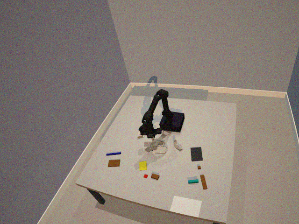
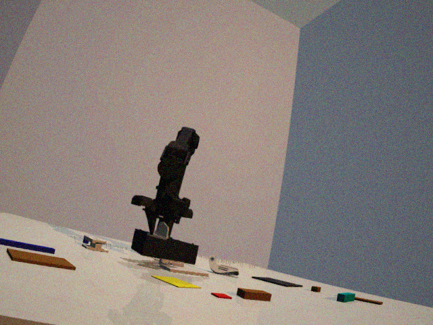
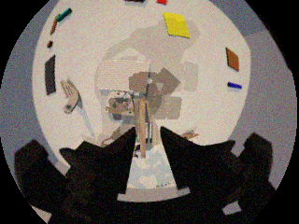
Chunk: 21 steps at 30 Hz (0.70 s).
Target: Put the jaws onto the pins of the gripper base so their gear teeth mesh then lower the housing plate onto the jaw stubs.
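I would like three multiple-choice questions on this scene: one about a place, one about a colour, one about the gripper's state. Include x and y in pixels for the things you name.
1. Where is the red piece (image 1: 145, 176) (image 2: 221, 296)?
A) On the black block
B) Under the dark grey plate
C) Beside the brown block (image 1: 154, 176) (image 2: 254, 294)

2. Which colour is the thin square between the robot and the red piece?
A) Yellow
B) Green
C) Purple

3. How is the gripper (image 2: 161, 235) (image 3: 148, 130)?
A) Wide open and holding nothing
B) Closed on a thin part
C) Lying on the table

Right letters:
1 C: the top view shows them next to each other.
2 A: the square (image 1: 143, 165) (image 2: 176, 282) (image 3: 177, 25) is plainly yellow.
3 B: the part (image 2: 162, 230) (image 3: 143, 126) stands between its fingers.
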### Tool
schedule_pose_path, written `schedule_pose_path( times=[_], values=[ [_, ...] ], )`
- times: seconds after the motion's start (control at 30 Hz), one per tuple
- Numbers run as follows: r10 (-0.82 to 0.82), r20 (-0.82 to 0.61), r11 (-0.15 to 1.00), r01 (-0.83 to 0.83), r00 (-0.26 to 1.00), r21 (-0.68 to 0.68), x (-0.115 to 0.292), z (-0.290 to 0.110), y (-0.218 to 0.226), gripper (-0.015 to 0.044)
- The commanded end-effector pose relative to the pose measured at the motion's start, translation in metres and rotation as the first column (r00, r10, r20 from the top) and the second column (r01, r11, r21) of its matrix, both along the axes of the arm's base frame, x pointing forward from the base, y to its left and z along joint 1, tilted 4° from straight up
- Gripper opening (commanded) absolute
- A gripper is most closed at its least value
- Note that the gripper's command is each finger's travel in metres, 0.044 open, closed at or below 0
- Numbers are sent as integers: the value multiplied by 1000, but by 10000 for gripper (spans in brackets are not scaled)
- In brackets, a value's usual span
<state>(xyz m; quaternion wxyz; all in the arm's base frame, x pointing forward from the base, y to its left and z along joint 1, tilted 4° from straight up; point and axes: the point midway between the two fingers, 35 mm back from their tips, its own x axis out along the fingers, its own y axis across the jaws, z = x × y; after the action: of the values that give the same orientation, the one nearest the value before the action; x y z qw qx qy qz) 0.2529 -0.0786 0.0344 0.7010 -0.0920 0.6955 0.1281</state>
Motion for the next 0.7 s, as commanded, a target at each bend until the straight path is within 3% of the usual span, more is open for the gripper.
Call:
schedule_pose_path(
  times=[0.0,0.67],
  values=[
    [6,4,1000,-6,1000,5,6,1,4,134],
    [6,8,1000,-6,1000,9,55,4,44,134]
  ],
)
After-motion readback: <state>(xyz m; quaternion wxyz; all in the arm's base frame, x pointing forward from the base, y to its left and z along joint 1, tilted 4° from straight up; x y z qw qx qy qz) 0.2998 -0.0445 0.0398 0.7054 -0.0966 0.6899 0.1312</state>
